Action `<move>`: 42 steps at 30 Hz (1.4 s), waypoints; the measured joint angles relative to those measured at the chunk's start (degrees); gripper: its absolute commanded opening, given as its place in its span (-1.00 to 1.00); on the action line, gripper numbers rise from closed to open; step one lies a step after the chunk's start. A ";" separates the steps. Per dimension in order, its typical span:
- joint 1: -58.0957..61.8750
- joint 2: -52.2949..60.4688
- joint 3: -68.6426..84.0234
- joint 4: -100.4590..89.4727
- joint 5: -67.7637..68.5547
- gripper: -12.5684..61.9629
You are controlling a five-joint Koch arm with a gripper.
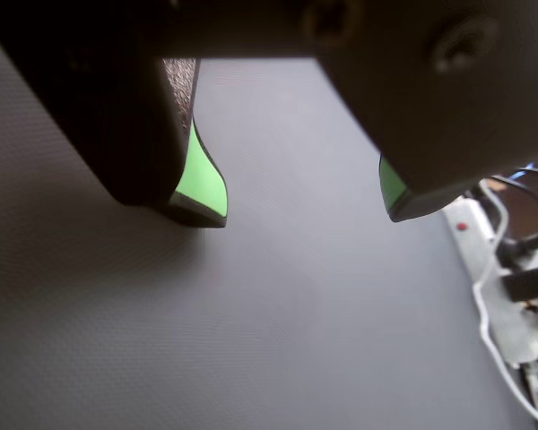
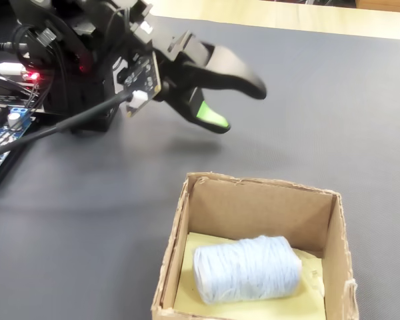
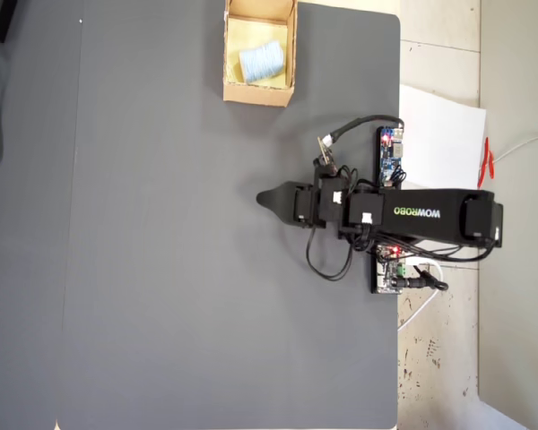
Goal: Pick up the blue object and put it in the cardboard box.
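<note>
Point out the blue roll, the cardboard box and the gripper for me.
blue roll [image 2: 247, 269], fixed view, middle of its ribbed side.
cardboard box [image 2: 265, 211], fixed view, inner face of the far wall.
gripper [image 1: 305, 202], wrist view, gap between the green-padded tips.

mat [image 3: 179, 269]: bare, open | cardboard box [image 3: 259, 93]: walls ring blue object [image 3: 261, 61], top open

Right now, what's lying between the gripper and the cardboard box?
Nothing: in the overhead view only bare grey mat separates the gripper from the cardboard box. The blue object already lies inside the box, and the gripper is open and empty.
</note>
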 measured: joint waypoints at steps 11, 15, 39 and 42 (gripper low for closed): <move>-0.53 0.00 2.99 -1.85 0.18 0.25; -0.44 0.00 2.99 -0.70 0.44 0.25; -0.88 0.00 2.99 0.00 0.44 0.25; -0.88 0.00 2.99 0.00 0.44 0.25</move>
